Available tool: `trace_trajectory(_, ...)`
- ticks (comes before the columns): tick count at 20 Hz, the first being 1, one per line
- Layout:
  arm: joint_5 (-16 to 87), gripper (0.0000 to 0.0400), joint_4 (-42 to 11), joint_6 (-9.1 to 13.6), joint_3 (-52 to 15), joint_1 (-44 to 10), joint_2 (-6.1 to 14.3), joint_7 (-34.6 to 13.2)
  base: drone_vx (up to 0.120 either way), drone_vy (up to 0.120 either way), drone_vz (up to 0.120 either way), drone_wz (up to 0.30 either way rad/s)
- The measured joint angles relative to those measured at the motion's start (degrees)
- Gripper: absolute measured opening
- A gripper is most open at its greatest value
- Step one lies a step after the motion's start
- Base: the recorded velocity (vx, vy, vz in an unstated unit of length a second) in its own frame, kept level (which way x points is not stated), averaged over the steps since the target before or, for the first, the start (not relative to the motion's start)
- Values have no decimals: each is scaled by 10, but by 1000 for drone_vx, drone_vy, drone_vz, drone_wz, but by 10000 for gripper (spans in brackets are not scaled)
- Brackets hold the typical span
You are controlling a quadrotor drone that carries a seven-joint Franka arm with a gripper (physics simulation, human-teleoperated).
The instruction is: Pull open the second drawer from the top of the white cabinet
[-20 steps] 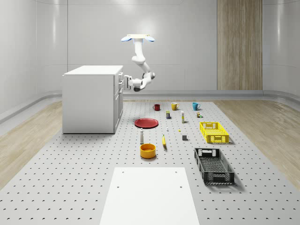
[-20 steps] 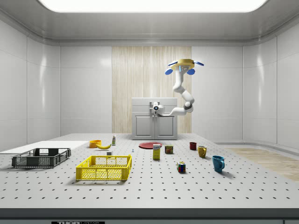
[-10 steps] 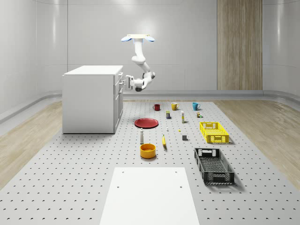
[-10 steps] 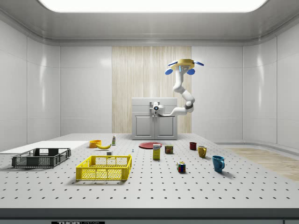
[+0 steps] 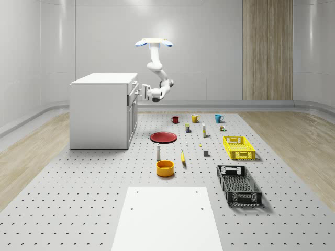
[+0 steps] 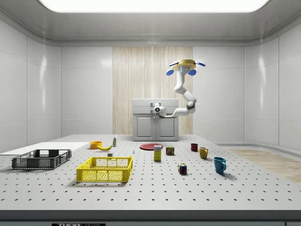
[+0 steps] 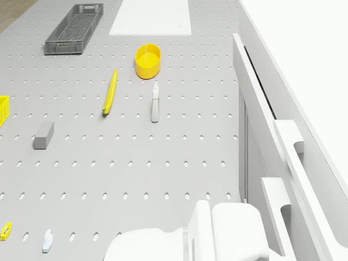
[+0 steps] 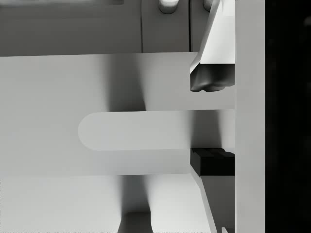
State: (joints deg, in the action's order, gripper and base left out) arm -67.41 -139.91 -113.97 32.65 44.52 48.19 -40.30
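The white cabinet [image 5: 99, 112] stands at the whole-scene view's left, its drawer fronts facing right; it is also in the side view [image 6: 155, 127]. The drone [image 5: 153, 43] hovers above and in front of those fronts. Its arm bends down to the gripper [image 5: 137, 92], which is at a handle high on the cabinet front [image 6: 157, 109]. In the wrist view the gripper [image 8: 210, 121] is open, and its fingertips [image 8: 209, 80] straddle a rounded white handle [image 8: 133, 131]. One pad is close against the bar, the other stands off. Which drawer this handle belongs to I cannot tell.
On the pegboard floor before the cabinet lie a red plate [image 5: 163, 137], a white bottle [image 5: 158, 152], a banana [image 5: 183, 157] and a yellow bowl [image 5: 165, 168]. Further right are mugs [image 5: 194, 118], a yellow crate [image 5: 238, 147] and a black crate [image 5: 238, 184].
The gripper has moved slightly away from the cabinet front. The drone has stayed in place.
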Motion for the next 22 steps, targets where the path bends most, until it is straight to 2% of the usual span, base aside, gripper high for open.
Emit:
trace_trajectory(8,1,144,-2,3,7,1,2,5,0,0,0,0)
trace_trajectory(13,9,139,-1,14,16,-4,6,15,0,0,0,0)
trace_trajectory(14,20,182,3,14,15,-4,11,-18,0,0,0,0)
trace_trajectory(15,20,171,0,14,20,-2,10,18,0,0,0,0)
trace_trajectory(16,16,156,-1,16,21,-3,8,24,0,0,0,0)
trace_trajectory(18,14,139,0,17,22,-4,9,21,0,0,0,0)
trace_trajectory(22,16,139,0,17,23,-4,9,10,0,0,0,0)
